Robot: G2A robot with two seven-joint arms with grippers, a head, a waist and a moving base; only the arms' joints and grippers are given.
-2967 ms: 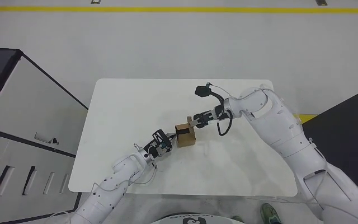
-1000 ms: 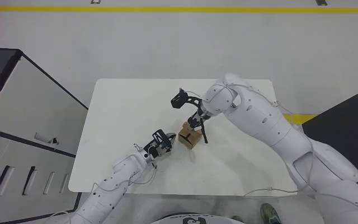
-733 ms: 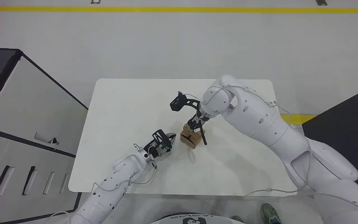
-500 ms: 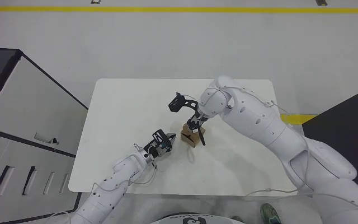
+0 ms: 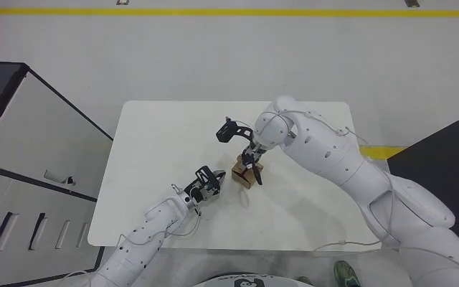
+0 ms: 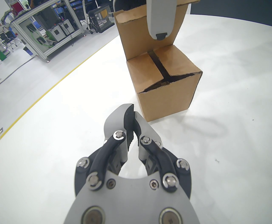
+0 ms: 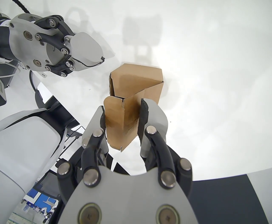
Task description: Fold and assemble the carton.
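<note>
The carton (image 5: 244, 175) is sitting near the middle of the white table (image 5: 158, 143), a small brown cardboard cube resting on its base. In the left wrist view, 2 of its top flaps are lying folded down with a dark seam running between them. A narrow gap is showing along the top edge nearest that camera. 1 upright flap (image 6: 136, 31) is standing tall on the side facing away from the left gripper (image 6: 132, 121).

The right gripper (image 7: 124, 110) is hanging over the carton, its arm coming in from the table's 4 o'clock. It is straddling the upright flap. Its 2 fingers are standing apart on either side of the cardboard, without squeezing it. In the left wrist view, 1 of those fingers (image 6: 159, 19) is hanging in front of the flap's near face.

The left gripper is hovering low over the table just beside the carton, at the carton's 8 o'clock in the top view, and is not touching it. It is clenched, its pads pressing together with nothing between them, and its tips are pointing toward the carton's nearest wall. Its arm is stretching in from the table's 7 o'clock corner.

A yellow line (image 5: 287, 11) is running across the floor beyond the table's 12 o'clock edge. A grey cabinet (image 5: 29, 143) is standing off the 9 o'clock side.
</note>
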